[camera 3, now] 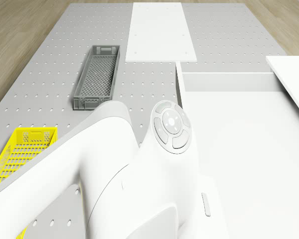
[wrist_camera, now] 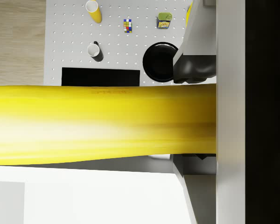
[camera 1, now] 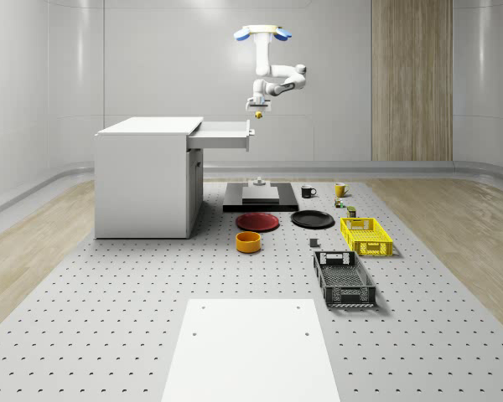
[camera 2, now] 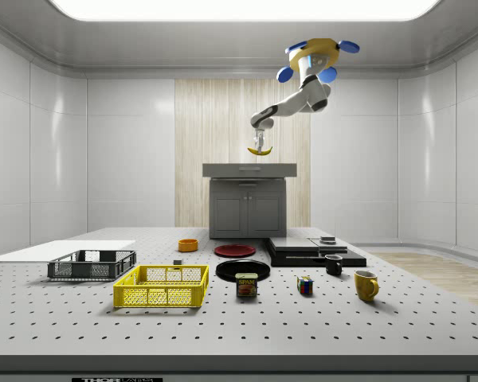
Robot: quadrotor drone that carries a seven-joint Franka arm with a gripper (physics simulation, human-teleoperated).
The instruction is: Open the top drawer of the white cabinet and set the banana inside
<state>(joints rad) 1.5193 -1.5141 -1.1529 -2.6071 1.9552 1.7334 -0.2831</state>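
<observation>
Drone (camera 1: 262,33): hovers high, just beyond the open drawer's front edge.
Drawer (camera 1: 222,131): top drawer of the cabinet (camera 1: 142,180), pulled out, inside bare.
Pincer (camera 1: 256,106): clamped on the banana (camera 1: 257,113), just above the drawer's front.
Banana: held in the air, not yet in the drawer.
Step in hand: carry the banana over the drawer's middle.
Doing it well: clear the drawer front, go low, then release so it cannot roll out.

white arm (camera 1: 278,82), blue-tipped yellow drone (camera 1: 262,33)
</observation>
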